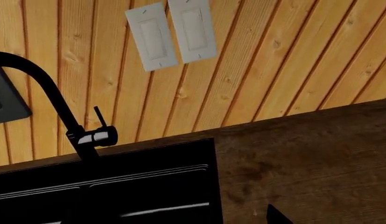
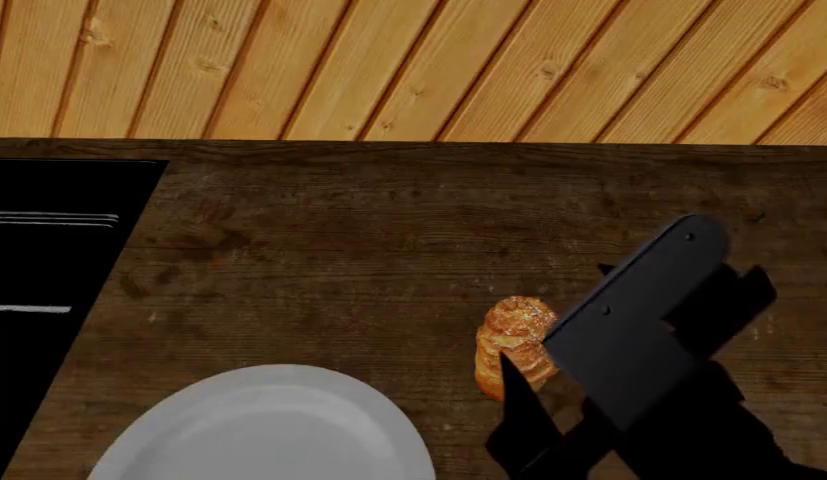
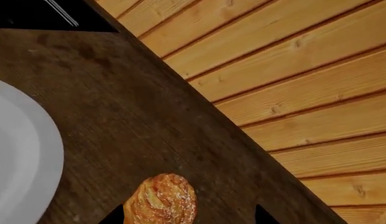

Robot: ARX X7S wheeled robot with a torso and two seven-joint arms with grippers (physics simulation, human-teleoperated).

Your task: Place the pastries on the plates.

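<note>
between the spread fingertips of the right gripper [image 3: 189, 215], the puff pastry [image 3: 160, 199]

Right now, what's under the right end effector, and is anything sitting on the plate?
Under the right end effector lies the puff pastry on the dark wooden counter; its near end is covered by the arm. The white plate looks bare where visible; its near part is out of frame.

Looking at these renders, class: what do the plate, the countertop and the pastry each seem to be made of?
The plate looks like glazed white ceramic: smooth, evenly glossy, unpatterned. The countertop looks like dark stained wood with a matte finish, showing grain and blotches. The pastry looks like baked flaky dough, golden-brown, with layered ridges and a speckled, possibly glazed top.
</note>
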